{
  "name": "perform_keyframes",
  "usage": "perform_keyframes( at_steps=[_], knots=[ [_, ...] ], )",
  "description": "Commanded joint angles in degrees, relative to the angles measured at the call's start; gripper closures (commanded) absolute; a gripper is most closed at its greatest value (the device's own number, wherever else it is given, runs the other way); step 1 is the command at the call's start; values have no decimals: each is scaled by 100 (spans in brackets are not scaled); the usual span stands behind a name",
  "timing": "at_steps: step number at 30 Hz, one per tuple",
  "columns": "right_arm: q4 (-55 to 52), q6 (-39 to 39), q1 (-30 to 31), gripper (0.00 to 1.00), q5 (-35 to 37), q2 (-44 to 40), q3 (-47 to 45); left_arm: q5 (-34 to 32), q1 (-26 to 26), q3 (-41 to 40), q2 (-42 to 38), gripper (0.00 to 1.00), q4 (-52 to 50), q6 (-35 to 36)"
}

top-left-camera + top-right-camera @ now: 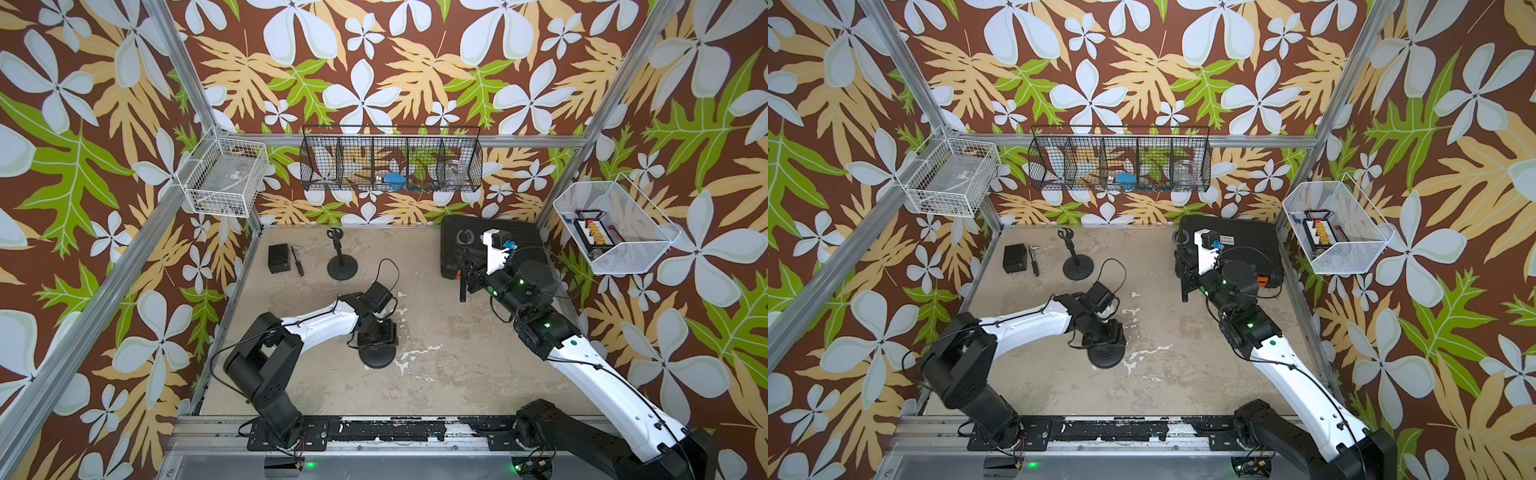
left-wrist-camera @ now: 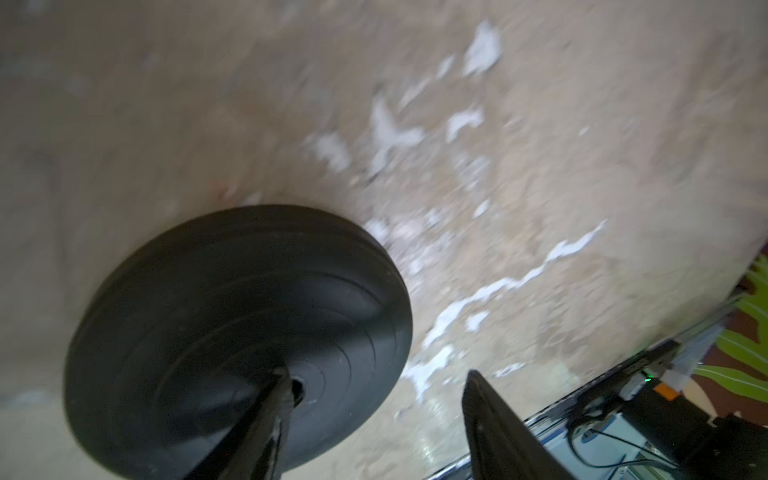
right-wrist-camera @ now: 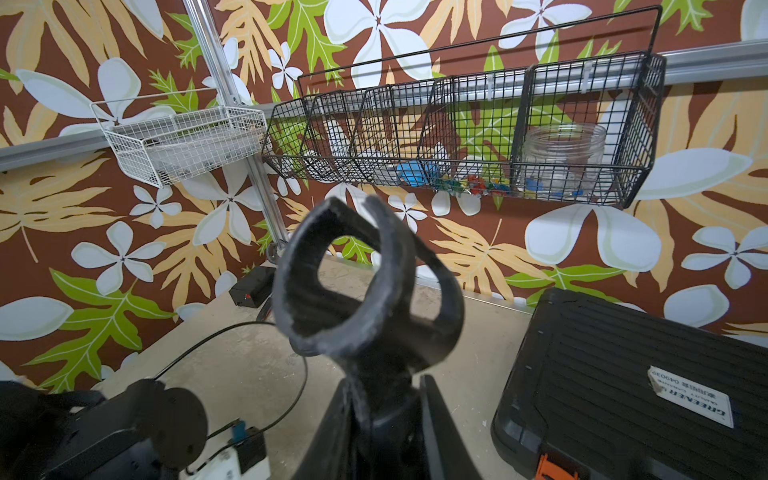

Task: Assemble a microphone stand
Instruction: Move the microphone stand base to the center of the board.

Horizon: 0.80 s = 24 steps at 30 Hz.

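Your counter [image 1: 436,374] is walled on three sides, and its widest bare stretch runs through the middle; the black case [image 1: 515,237] fills the far right corner, so room is tight there; the round base [image 1: 376,357] lies flat near the counter's middle, centre hole up, likely set there to receive the pole; your left jaws stand open above it, one finger [image 2: 270,415] over the hole, gripping nothing, probably ready to steady it; your right jaws are closed on the pole with clip [image 3: 365,286], held roughly upright in front of the case, clip uppermost, well apart from the base; bare counter lies between them; a finished stand [image 1: 341,259] and a small black box [image 1: 278,258] sit far left, out of the way.
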Motion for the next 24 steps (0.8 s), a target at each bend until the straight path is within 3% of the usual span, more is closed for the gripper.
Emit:
perform_keyframes(
  at_steps=[1, 13, 16, 24],
  knots=[
    [130, -35, -44, 92, -30, 2, -14, -792, 24, 167, 554, 33, 1168, 438],
    [288, -82, -83, 92, -303, 19, -146, -916, 231, 1771, 1482, 34, 632, 982],
    [483, -134, -82, 92, -439, 19, -242, -943, 211, 1845, 1124, 34, 698, 1080],
    [1277, 61, -82, 95, -836, 157, -332, -829, 130, 1407, -865, 32, 1177, 1497]
  ],
)
